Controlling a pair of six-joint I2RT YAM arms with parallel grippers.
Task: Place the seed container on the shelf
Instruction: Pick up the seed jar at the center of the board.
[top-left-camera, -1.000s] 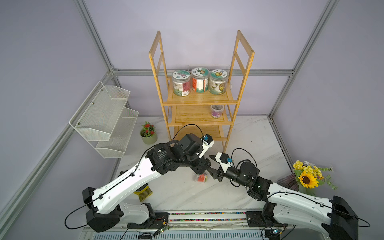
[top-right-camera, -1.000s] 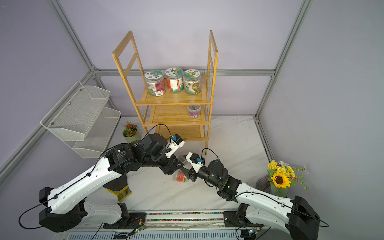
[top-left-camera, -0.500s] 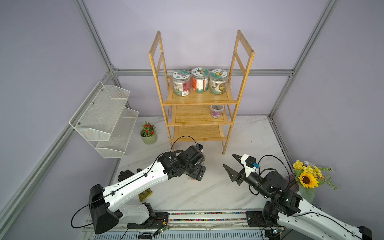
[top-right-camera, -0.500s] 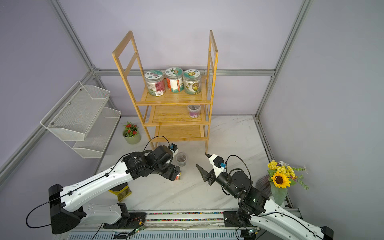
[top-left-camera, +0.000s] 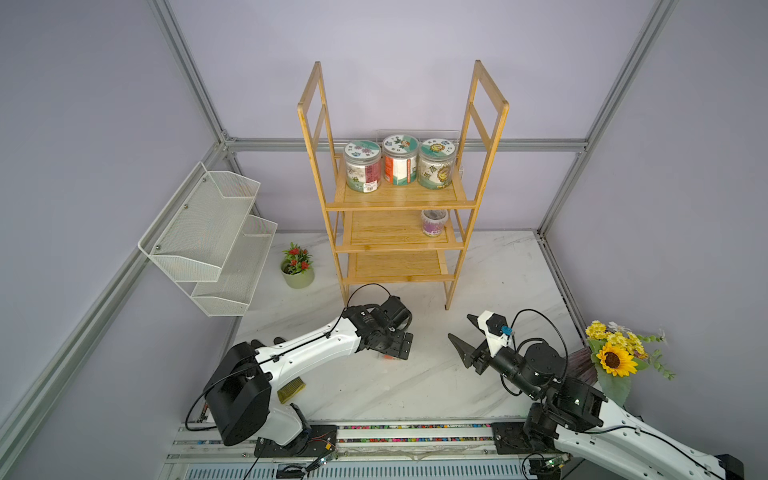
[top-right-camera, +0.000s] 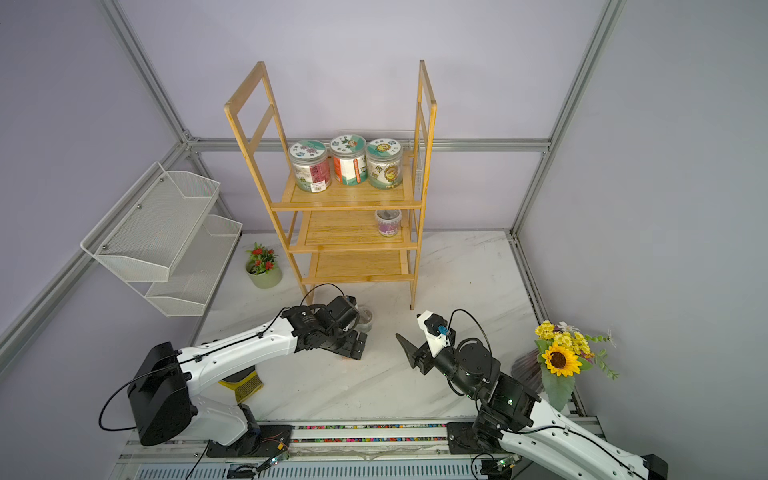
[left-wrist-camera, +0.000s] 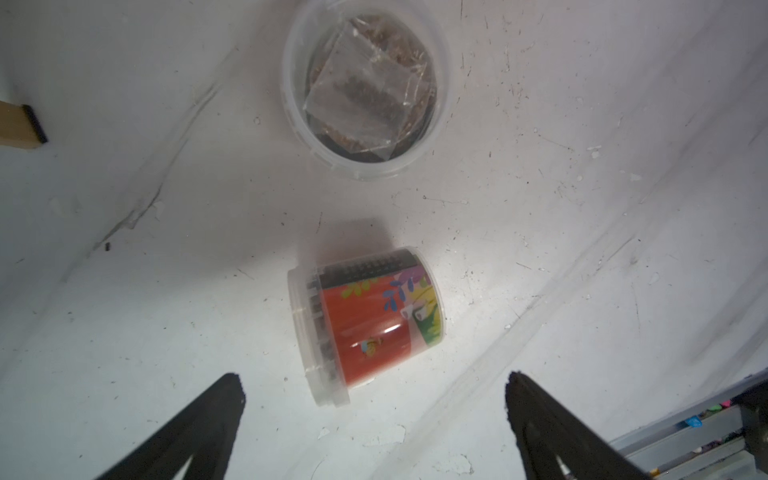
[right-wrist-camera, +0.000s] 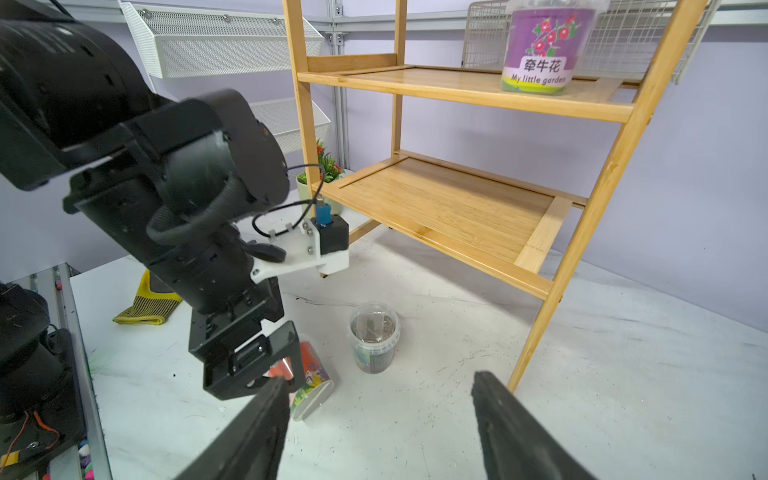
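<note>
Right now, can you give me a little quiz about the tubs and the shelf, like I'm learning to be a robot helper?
1. True or false: the red-labelled container stands upright on the table.
2. Which tier of the shelf holds the purple container? A) top B) middle C) bottom
3. How many jars stand on the top tier?

Key: 1) False, it lies on its side. 2) B. 3) Three.
</note>
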